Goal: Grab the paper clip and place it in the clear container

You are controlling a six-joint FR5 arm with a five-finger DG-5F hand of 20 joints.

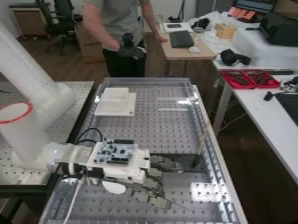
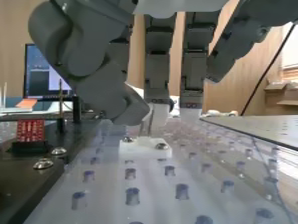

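I find the thin, silver-grey metal paper clip (image 2: pixel 150 119) at the tips of the dark grey robotic hand (image 1: pixel 136 172), low over the perforated bench deck (image 1: pixel 126 207). From my wrist view, the thick grey thumb (image 2: pixel 100 95) bends in towards the long grey fingers (image 2: pixel 157 75), and the clip stands just beyond their tips, its slender metal not yet in the grip. A small white plate with two screws (image 2: pixel 143 150) sits close to the clip; I can't tell whether they touch.

In my high view the hand reaches across the near part of the deck, palm down. A white-and-blue circuit board (image 1: pixel 116 151) rides on its back, and a looping black cable (image 1: pixel 90 131) rises beside the board. The thick white arm (image 1: pixel 23 127) comes in from the left, over a neighbouring perforated table.

Just beyond the fingertips, a slim brown stick with a dark end (image 1: pixel 202 142) leans by the deck's long edge. Farther up the deck, well apart from the hand, lies a stepped white block (image 1: pixel 116 105). Past the deck, I see red trays (image 1: pixel 239 80) on a white side table (image 1: pixel 249 102).
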